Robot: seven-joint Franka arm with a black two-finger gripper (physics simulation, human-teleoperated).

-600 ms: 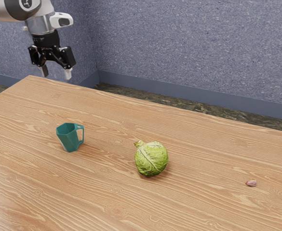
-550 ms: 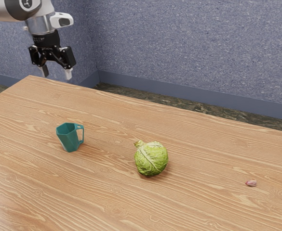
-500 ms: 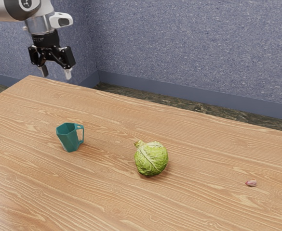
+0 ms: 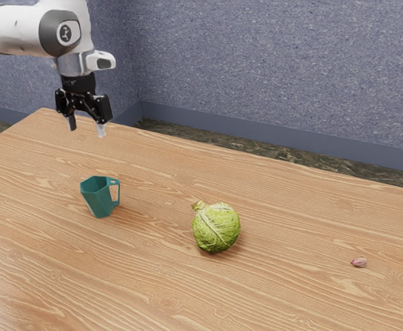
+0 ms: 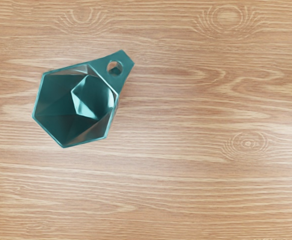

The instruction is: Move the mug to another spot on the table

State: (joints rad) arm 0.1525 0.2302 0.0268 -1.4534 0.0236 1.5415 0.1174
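A teal faceted mug [image 4: 99, 196] stands upright on the wooden table [image 4: 284, 200], its handle toward the exterior view's right. My gripper [image 4: 86, 128] hangs open in the air above and behind the mug, well clear of it, with nothing between its fingers. From the wrist view I look straight down into the mug [image 5: 78, 104], whose handle [image 5: 118, 64] points away from its open mouth.
A green cabbage [image 4: 215, 226] lies on the table to the exterior view's right of the mug. A small pinkish object [image 4: 358, 262] rests far to the right. A blue-grey wall [image 4: 270, 62] stands behind the table's far edge.
My gripper has come down and shifted slightly toward the exterior view's right, closer above the mug. The mug and cabbage have not moved.
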